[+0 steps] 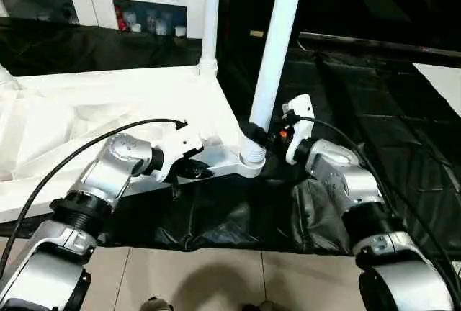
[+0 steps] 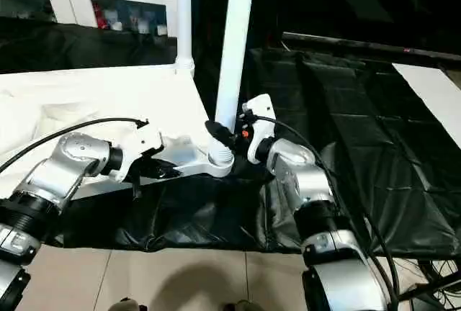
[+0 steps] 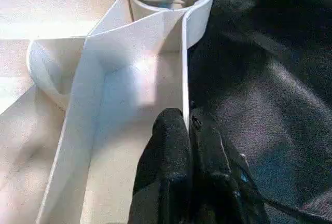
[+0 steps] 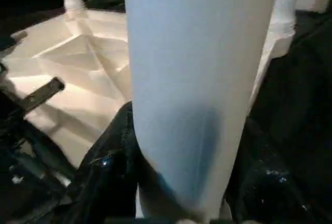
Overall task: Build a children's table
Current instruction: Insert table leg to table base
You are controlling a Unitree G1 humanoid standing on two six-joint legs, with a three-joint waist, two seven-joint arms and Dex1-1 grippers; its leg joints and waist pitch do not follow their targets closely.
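On black cloth (image 1: 374, 109), left fingers (image 3: 171, 146) pinch the tabletop's rim (image 3: 184, 79); right fingers (image 4: 111, 151) clasp a leg (image 1: 274, 59).

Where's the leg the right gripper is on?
The leg stands in the tabletop's near corner socket, centre of the head views, right gripper clamped on its base.

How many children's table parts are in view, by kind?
Table top, upside down, ribbed underside up: 1
Legs standing in corner sockets: 3, the near leg the right hand grips, the far leg, and a third at the left edge
Total: 4
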